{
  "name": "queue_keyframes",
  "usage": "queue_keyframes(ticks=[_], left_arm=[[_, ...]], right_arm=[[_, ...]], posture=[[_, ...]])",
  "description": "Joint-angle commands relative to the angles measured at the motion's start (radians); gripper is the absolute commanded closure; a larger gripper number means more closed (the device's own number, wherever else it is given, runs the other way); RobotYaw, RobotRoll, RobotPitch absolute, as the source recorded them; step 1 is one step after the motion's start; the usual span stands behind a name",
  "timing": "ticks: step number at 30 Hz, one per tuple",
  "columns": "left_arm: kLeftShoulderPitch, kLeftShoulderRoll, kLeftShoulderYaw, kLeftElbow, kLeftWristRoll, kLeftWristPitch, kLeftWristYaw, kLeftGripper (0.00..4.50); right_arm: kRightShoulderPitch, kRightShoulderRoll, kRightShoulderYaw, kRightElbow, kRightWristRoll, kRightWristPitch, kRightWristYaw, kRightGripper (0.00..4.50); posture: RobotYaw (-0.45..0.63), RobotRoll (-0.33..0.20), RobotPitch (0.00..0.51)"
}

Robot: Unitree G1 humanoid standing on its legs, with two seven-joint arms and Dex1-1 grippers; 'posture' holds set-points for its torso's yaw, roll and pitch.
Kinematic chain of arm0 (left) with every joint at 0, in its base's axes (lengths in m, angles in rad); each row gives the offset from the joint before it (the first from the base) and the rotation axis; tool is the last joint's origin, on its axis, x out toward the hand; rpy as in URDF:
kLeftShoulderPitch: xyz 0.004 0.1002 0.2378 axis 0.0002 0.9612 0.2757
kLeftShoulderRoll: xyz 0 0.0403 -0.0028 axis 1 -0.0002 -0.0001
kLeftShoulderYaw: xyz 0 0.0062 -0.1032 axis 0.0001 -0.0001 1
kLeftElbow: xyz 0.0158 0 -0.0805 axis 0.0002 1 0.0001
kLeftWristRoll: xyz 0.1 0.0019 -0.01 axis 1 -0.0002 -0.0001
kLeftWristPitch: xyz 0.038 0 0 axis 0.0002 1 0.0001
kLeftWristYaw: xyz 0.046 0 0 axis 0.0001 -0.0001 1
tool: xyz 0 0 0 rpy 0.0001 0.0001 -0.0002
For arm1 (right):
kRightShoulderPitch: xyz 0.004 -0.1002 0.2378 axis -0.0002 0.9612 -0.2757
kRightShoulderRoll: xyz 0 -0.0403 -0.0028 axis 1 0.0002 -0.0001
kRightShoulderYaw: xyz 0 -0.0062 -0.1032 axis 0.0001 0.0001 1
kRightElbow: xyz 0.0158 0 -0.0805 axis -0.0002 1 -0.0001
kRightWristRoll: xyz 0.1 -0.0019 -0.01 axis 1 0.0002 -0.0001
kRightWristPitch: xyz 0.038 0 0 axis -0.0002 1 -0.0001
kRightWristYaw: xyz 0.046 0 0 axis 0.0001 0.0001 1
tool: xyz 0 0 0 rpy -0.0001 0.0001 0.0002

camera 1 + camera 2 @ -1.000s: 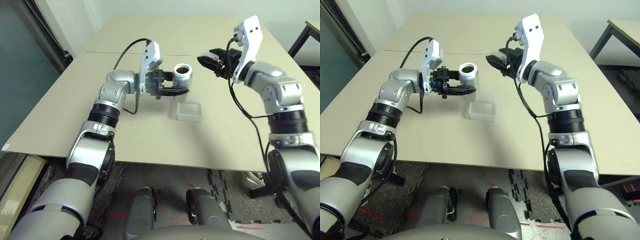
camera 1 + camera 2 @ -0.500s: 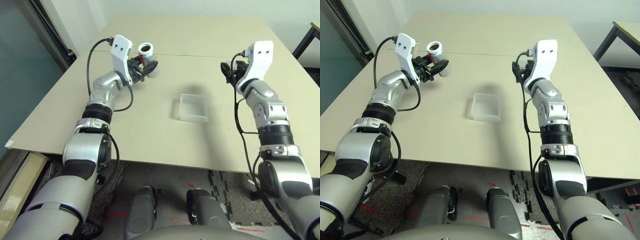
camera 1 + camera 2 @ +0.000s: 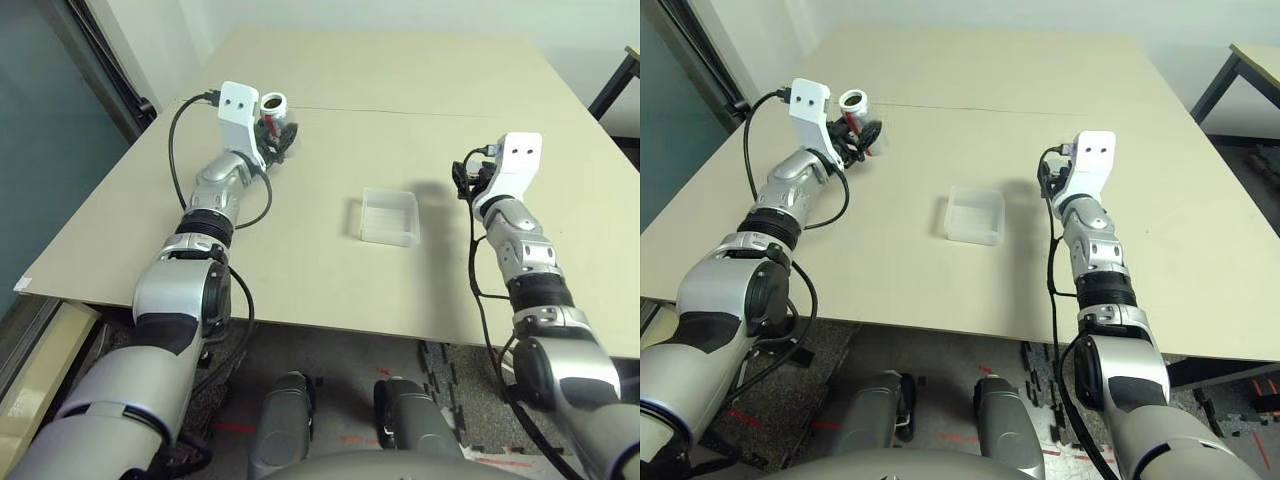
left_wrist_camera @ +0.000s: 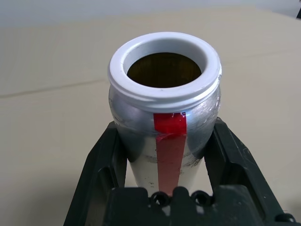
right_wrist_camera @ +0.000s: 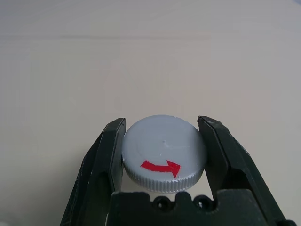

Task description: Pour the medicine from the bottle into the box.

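Two tools gripping, left tool [image 4: 164,188] clamping the open bottle [image 4: 164,117] upright at the desk's [image 3: 300,270] far left, right tool [image 5: 162,155] pinching the grey cap [image 5: 163,153], clear box [image 3: 389,217] lying mid-desk between them

Only the box [image 3: 389,216] stands on the table [image 3: 300,260] midway between both arms.
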Motion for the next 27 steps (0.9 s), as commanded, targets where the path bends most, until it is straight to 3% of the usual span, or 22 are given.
queue_keyframes(ticks=[1,9,10,14,27], left_arm=[[0.014,0.0,0.001,0.012,0.017,-0.01,-0.003,2.02],[0.025,-0.009,0.005,0.006,0.02,-0.006,-0.008,2.02],[0.027,-0.011,0.005,0.006,0.021,-0.006,-0.01,2.02],[0.027,-0.012,0.005,0.007,0.024,-0.004,-0.01,2.02],[-0.015,0.02,-0.013,0.033,0.06,0.003,-0.021,2.02]], right_arm=[[0.023,0.013,0.001,0.006,-0.018,-0.006,-0.027,1.94],[0.042,0.011,0.022,-0.031,-0.04,0.059,-0.031,1.94],[0.045,0.009,0.026,-0.041,-0.045,0.074,-0.032,1.19],[0.058,0.003,0.036,-0.084,-0.049,0.141,-0.023,0.0],[0.108,-0.033,0.002,-0.312,0.001,0.305,0.01,0.0]], posture=[[0.01,0.0,0.075],[0.0,0.0,0.082],[0.0,0.0,0.082],[0.0,0.0,0.086],[-0.02,0.0,0.085]])
